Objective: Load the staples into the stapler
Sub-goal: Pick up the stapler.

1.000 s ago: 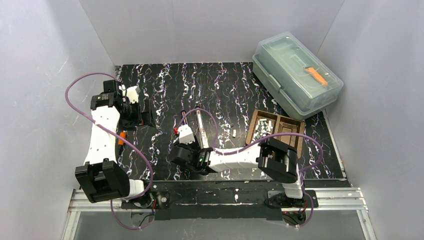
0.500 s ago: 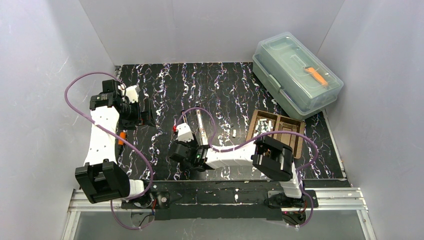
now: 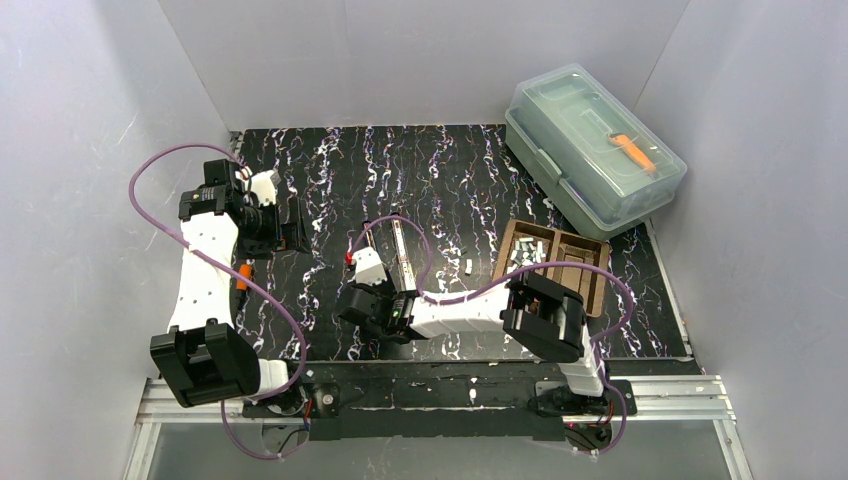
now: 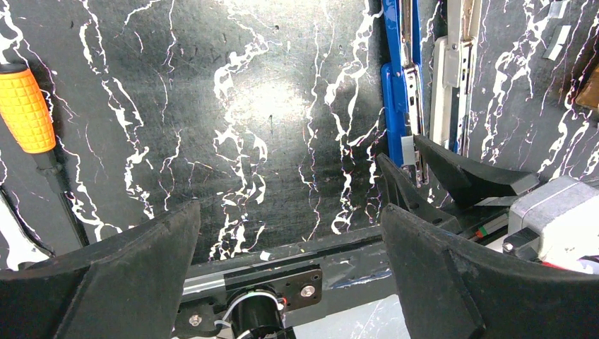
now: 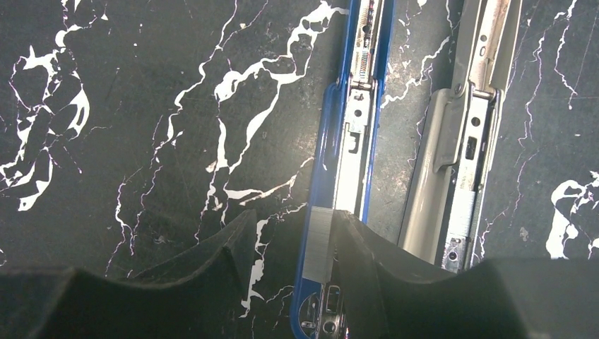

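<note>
Two staplers lie opened flat on the black marble table, a blue one beside a grey one (image 5: 459,141). They also show in the overhead view (image 3: 403,255) and the left wrist view (image 4: 402,70). My right gripper (image 5: 293,219) hangs over the blue stapler's near end with its jaws apart. One silvery strip of staples (image 5: 319,244) rests on the blue channel's edge against the right finger (image 5: 360,254); the left finger stands clear of it. More staples (image 3: 525,257) lie in the brown tray (image 3: 590,290). My left gripper (image 4: 289,212) is wide open and empty at the table's left.
A loose staple strip (image 3: 468,265) lies between staplers and tray. An orange-handled screwdriver (image 4: 25,106) lies beside the left arm. A clear lidded plastic box (image 3: 592,150) sits at the back right. The table's near rail (image 4: 233,279) runs under the left gripper.
The right arm has shifted a little to the left along the blue stapler's near end, and its jaws have narrowed slightly. The left arm has not moved.
</note>
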